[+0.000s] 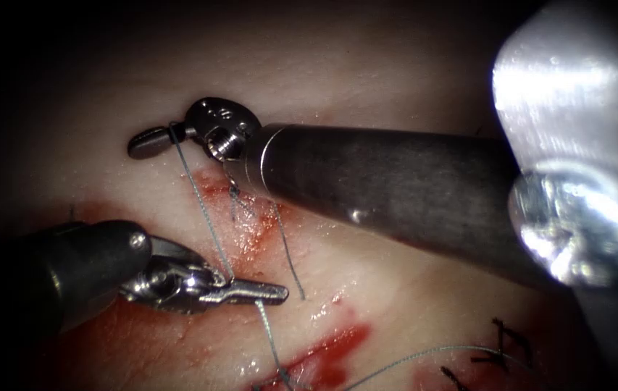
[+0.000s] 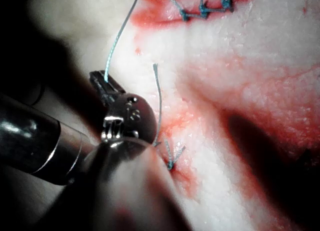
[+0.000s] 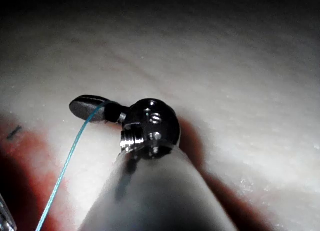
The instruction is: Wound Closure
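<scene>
My right tool (image 1: 137, 148) reaches in over the tissue (image 1: 395, 80) with its jaws pointing left, the thread (image 1: 196, 195) looped over them beyond the cut's upper end. In the right wrist view the thread passes over the right tool's jaws too. The strand runs taut down to my left tool (image 1: 278, 292), which lies across the cut (image 1: 251, 232) and is shut on the same thread near the jaws' base. From there it goes on past a stitch (image 1: 283, 375). In the left wrist view the thread (image 2: 119, 38) leaves the left tool (image 2: 96, 76).
A tied knot (image 1: 234, 190) with short cut ends (image 1: 290, 264) sits in the cut under the right shaft (image 1: 395, 188). Red fluid (image 1: 330, 347) pools lower down. The strand (image 1: 410, 358) from my left tool curves right, near black marks (image 1: 504, 344). Earlier stitches (image 2: 202, 11) appear in the left wrist view.
</scene>
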### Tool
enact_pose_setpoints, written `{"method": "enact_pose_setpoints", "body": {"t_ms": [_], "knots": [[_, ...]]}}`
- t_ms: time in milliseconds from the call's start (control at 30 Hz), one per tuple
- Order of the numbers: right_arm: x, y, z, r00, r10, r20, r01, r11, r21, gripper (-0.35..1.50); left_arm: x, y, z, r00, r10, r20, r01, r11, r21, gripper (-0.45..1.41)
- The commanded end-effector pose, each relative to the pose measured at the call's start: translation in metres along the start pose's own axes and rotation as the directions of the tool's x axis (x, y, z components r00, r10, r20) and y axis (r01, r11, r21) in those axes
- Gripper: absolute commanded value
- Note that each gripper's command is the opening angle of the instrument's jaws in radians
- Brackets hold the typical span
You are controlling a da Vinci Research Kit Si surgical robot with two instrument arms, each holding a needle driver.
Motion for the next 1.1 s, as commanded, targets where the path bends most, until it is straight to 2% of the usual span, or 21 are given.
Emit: {"method": "enact_pose_setpoints", "body": {"t_ms": [33, 167, 200, 267, 500, 633, 767, 800, 867, 933, 1000, 1033, 1100], "knots": [[0.0014, 0.0005, 0.0003, 0.999, -0.002, -0.035, 0.002, 1.0, 0.013, -0.35, -0.0011, 0.0, 0.0004, 1.0, -0.019, -0.001, 0.019, 1.0, 0.005, -0.45], [0.0031, -0.0002, -0.0009, 0.991, 0.016, -0.13, -0.009, 0.998, 0.055, -0.35, -0.002, 0.0012, 0.0004, 0.999, -0.053, -0.011, 0.053, 0.999, 0.006, -0.45], [0.004, -0.0007, -0.0016, 0.983, 0.034, -0.181, -0.026, 0.999, 0.046, -0.35, -0.0025, 0.0017, 0.0003, 0.997, -0.069, -0.025, 0.07, 0.998, 0.008, -0.45], [0.0047, -0.0015, -0.0026, 0.974, 0.054, -0.221, -0.049, 0.998, 0.026, -0.35, -0.0032, 0.0022, 0.0001, 0.995, -0.085, -0.053, 0.086, 0.996, 0.018, -0.45], [0.0048, -0.003, -0.0045, 0.973, 0.079, -0.218, -0.076, 0.997, 0.024, -0.35, -0.0055, 0.0033, -0.0001, 0.986, -0.147, -0.078, 0.152, 0.986, 0.067, -0.45], [0.0047, -0.0039, -0.006, 0.974, 0.089, -0.207, -0.086, 0.996, 0.023, -0.35, -0.0071, 0.0043, -0.0006, 0.964, -0.245, -0.106, 0.256, 0.961, 0.106, -0.45], [0.0048, -0.0046, -0.0076, 0.977, 0.056, -0.205, -0.054, 0.998, 0.013, -0.23, -0.0088, 0.0056, -0.0011, 0.939, -0.313, -0.144, 0.33, 0.936, 0.118, -0.45], [0.0049, -0.0048, -0.0079, 0.978, 0.049, -0.203, -0.048, 0.999, 0.012, -0.27, -0.0094, 0.006, -0.0012, 0.927, -0.338, -0.16, 0.358, 0.926, 0.12, -0.45], [0.0053, -0.0052, -0.0086, 0.978, 0.023, -0.208, -0.022, 1.0, 0.004, -0.2, -0.0106, 0.0069, -0.0011, 0.891, -0.405, -0.206, 0.433, 0.894, 0.113, -0.45], [0.0054, -0.0053, -0.0088, 0.978, 0.017, -0.209, -0.017, 1.0, 0.002, -0.21, -0.011, 0.0071, -0.0009, 0.88, -0.419, -0.225, 0.449, 0.887, 0.108, -0.45], [0.0057, -0.0058, -0.0088, 0.977, 0.002, -0.215, -0.002, 1.0, -0.002, -0.15, -0.0129, 0.0079, -0.0003, 0.835, -0.468, -0.289, 0.51, 0.856, 0.089, -0.45], [0.0057, -0.0058, -0.0088, 0.977, 0.002, -0.215, -0.002, 1.0, -0.002, -0.15, -0.0129, 0.0079, -0.0003, 0.835, -0.468, -0.289, 0.51, 0.856, 0.089, -0.45], [0.0057, -0.0062, -0.0087, 0.976, -0.001, -0.219, 0.001, 1.0, -0.004, -0.13, -0.0137, 0.0081, 0.0, 0.813, -0.473, -0.341, 0.53, 0.843, 0.095, -0.45]]}}
